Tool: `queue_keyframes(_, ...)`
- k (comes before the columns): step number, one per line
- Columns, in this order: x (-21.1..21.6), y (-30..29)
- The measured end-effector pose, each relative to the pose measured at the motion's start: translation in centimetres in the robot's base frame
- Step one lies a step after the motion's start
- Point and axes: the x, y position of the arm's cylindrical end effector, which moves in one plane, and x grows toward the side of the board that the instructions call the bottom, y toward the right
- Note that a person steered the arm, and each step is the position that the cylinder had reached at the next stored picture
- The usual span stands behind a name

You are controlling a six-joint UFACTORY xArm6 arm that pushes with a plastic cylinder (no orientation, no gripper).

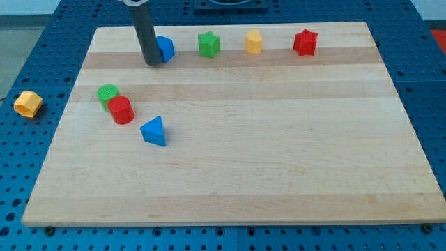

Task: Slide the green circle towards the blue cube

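Positioned near the view's top-left of the wooden board (279,139), my tip (151,63) rests on the surface at the end of a straight dark rod. It carries no jaws, so nothing opens, closes or grips; it holds nothing.

Findings, taken from the tip outward:

- Blue cube (165,48): just beside the tip on the view's right, slightly toward the view's top. The rod covers its left edge, so contact cannot be confirmed.
- Green circle (107,94): toward the view's bottom-left of the tip and apart from it, close to the board's left edge.
- Red cylinder (121,110): touching the green circle on its lower-right side, below the tip and a little to the view's left.
- Blue triangular block (154,132): almost directly below the tip, well apart, near the red cylinder but separate from it.
- Green star-shaped block (208,44): on the view's right of the tip, past the blue cube, in the same top row.
- Yellow block (254,42): farther right along that row; apparently heart-shaped.
- Red star-shaped block (305,42): farthest right in the row.
- Second yellow block (28,104): off the board, on the blue perforated table (42,42), far to the view's left and below the tip.
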Motion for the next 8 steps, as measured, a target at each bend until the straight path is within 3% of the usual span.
queue_keyframes(1, 0.2, 1.2)
queue_keyframes(2, 4.3, 2.8)
queue_keyframes(3, 11.5, 1.9)
queue_keyframes(4, 14.3, -0.9)
queue_keyframes(6, 13.4, -5.8)
queue_keyframes(8, 8.6, -7.2)
